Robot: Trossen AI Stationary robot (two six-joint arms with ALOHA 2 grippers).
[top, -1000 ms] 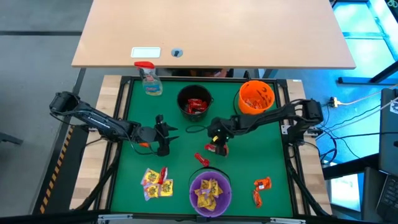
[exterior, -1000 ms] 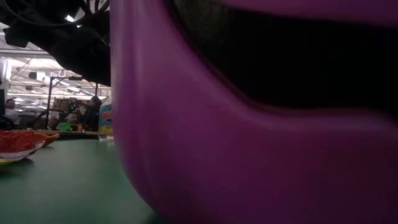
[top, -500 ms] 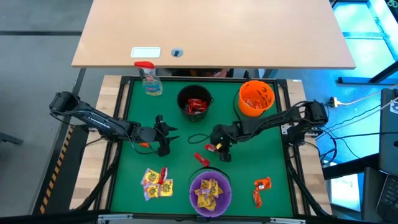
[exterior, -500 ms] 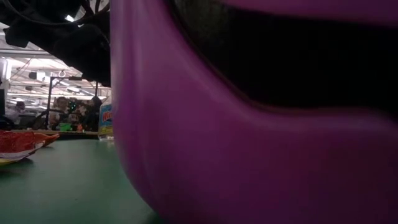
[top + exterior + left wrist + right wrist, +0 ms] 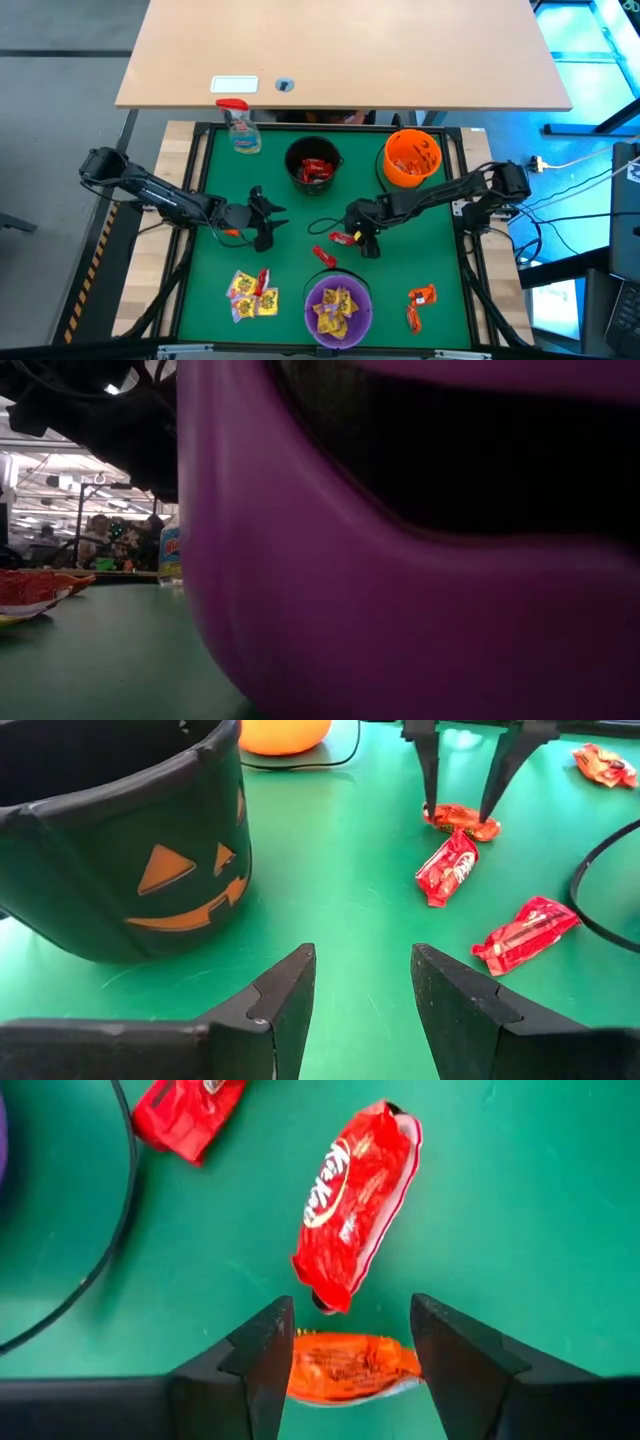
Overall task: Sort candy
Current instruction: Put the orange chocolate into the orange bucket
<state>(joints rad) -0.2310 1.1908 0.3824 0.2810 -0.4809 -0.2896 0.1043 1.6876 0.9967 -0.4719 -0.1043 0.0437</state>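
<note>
My right gripper (image 5: 352, 1350) stands open, pointing down at mid-table, with a small orange candy (image 5: 350, 1370) lying flat between its fingertips. Just beyond it lies a red candy (image 5: 355, 1190), and another red candy (image 5: 190, 1110) lies nearer the purple bowl (image 5: 338, 305), which holds yellow candy. My left gripper (image 5: 362, 1000) waits open and level, right of the black bowl (image 5: 120, 850) as that view shows it, touching nothing. From there the right gripper (image 5: 460, 810) is seen astride the orange candy (image 5: 462, 818). My right gripper's open fingers (image 5: 260, 1355) come from above, one at each end of the orange candy (image 5: 310, 1372). Whether they touch it I cannot tell. The candy lies flat on the green table.
The black bowl (image 5: 313, 165) with red candy and the orange bowl (image 5: 412, 157) stand at the back, with a spray bottle (image 5: 240, 125) at the back left. Yellow candy (image 5: 250, 293) lies near left and orange candy (image 5: 420, 300) near right. The purple bowl (image 5: 400, 560) fills the low view.
My right gripper has opened and shifted a little toward the table's right edge. The red candy beside it now shows clear of the fingers.
</note>
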